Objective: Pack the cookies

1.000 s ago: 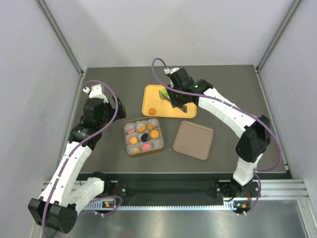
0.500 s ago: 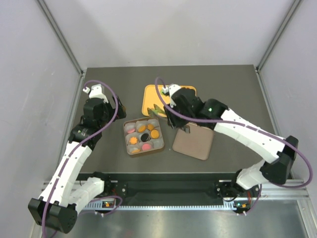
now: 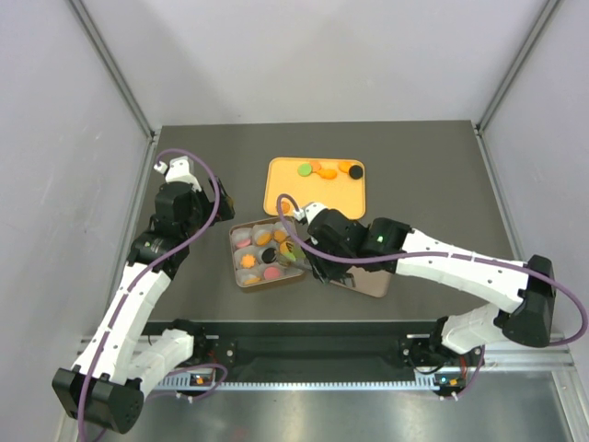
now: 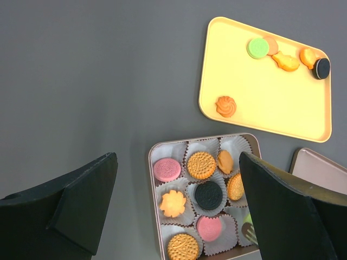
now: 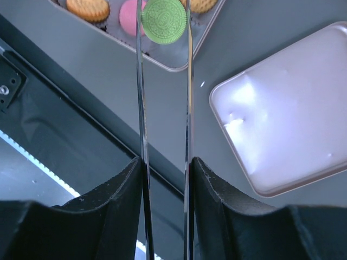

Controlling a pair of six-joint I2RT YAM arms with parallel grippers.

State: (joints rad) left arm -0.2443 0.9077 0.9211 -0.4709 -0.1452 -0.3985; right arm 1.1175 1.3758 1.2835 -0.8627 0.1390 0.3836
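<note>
My right gripper [image 3: 311, 255] [image 5: 165, 162] is shut on thin metal tongs [image 5: 141, 108]. The tongs pinch a green cookie [image 5: 164, 20] [image 3: 293, 249] over the near right corner of the brown cookie box [image 3: 236, 276] [image 4: 153, 179]. The box holds paper cups with pink [image 4: 167, 169], orange [image 4: 201, 165] and black [image 4: 209, 195] cookies. More cookies lie on the yellow tray [image 3: 316, 198] [image 4: 271, 108]: a green one [image 4: 258, 48], orange ones [image 4: 226, 106] and a black one [image 4: 322, 68]. My left gripper [image 3: 213, 196] [image 4: 178, 160] is open and empty, high above the box's left side.
The brown box lid [image 3: 373, 281] [image 5: 287, 130] lies right of the box, partly under my right arm. The table's near edge and the metal rail [image 5: 32, 130] lie just below the box. Grey walls stand close on both sides.
My right arm has swung from the yellow tray to the box, carrying the green cookie in the tongs. The left arm has not moved.
</note>
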